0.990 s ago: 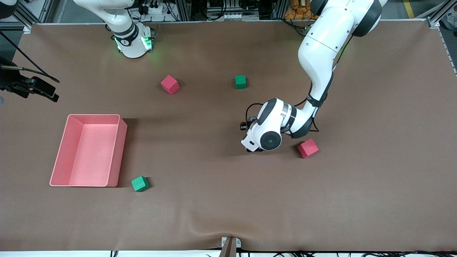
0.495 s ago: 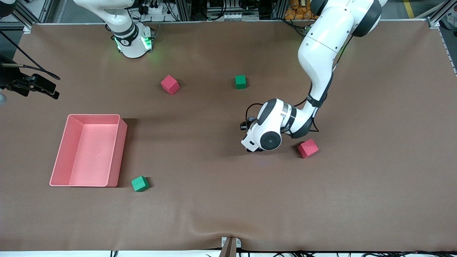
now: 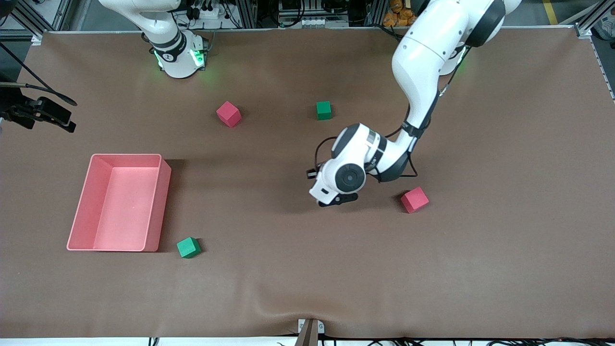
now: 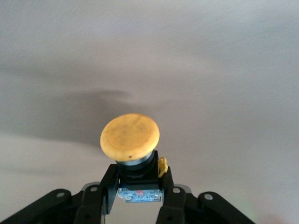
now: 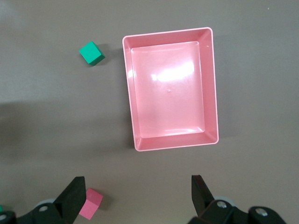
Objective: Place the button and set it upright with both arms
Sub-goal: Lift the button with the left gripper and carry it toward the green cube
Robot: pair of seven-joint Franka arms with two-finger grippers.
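Item: button point(image 4: 130, 138), round orange-yellow cap on a black body. Held in the left hand point(image 4: 138, 193), the two black fingers point(image 4: 109, 185) pressed against the sides of its body, cap pointing away from the hand. It was off the counter point(image 3: 504, 250), over the bare brown surface near the middle; in the front view the wrist hid it.

Item: left arm point(image 3: 418, 62). Reached down from its base to the middle of the counter, the hand pointing downward.

Item: right hand point(image 5: 138, 201). Fingers spread wide, nothing between them. It was raised over the counter near the pink tray point(image 5: 212, 84), at the right arm's end. In the front view only black parts showed at the edge of the picture.

Item: pink tray point(image 3: 166, 175), rectangular, nothing in it.

Item: green cube point(image 3: 188, 247), just beside the tray's corner nearest the front camera.

Item: red cube point(image 3: 228, 114), farther from the front camera than the tray, toward the right arm's base point(image 3: 180, 60).

Item: second green cube point(image 3: 324, 110), level with that red cube, farther from the camera than the left wrist.

Item: second red cube point(image 3: 414, 199), on the counter near the left wrist, toward the left arm's end.
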